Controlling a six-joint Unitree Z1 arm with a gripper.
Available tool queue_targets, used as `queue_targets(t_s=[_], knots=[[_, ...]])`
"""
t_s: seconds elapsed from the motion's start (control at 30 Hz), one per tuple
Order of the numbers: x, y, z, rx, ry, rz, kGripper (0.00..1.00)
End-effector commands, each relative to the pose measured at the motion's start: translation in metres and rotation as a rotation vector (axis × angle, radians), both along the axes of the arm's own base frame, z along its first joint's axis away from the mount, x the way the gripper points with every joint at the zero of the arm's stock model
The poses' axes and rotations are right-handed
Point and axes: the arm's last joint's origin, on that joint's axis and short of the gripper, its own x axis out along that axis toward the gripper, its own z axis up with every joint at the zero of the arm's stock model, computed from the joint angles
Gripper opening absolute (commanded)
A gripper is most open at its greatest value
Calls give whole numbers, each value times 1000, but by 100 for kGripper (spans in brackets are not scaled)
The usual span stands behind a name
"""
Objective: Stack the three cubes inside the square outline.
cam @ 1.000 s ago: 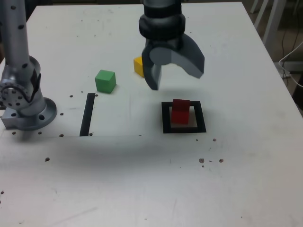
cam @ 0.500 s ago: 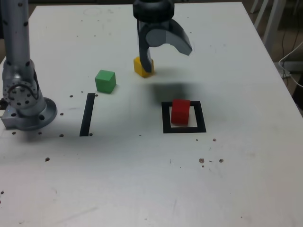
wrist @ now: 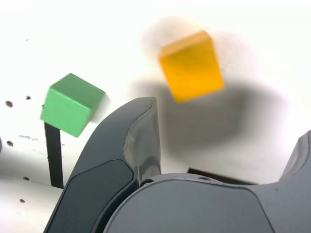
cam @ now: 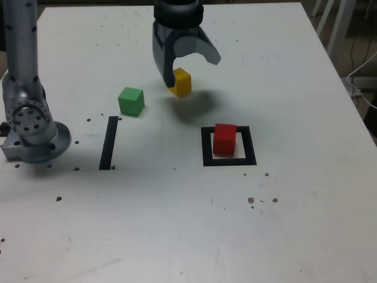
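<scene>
STEP: approach yellow cube | GRIPPER: jaws spread wide, empty | DONE: red cube in square outline | NEXT: descend, straddle, clamp

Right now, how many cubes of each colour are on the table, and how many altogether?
Red cube: 1, inside the square outline
Yellow cube: 1, under the open gripper
Green cube: 1, near the black strip
Total: 3 cubes
</scene>
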Motion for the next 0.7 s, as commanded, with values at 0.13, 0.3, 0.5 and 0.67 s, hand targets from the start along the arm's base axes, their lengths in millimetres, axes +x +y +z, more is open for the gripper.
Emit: queue_targets(t_s=[0.13,0.3,0.5,0.67], knots=[[1,8,-9,9,22,53,100],[0,13,-12,11,15,72,100],[-3,19,-18,9,15,99,100],[-7,28,-26,4,26,130,100]])
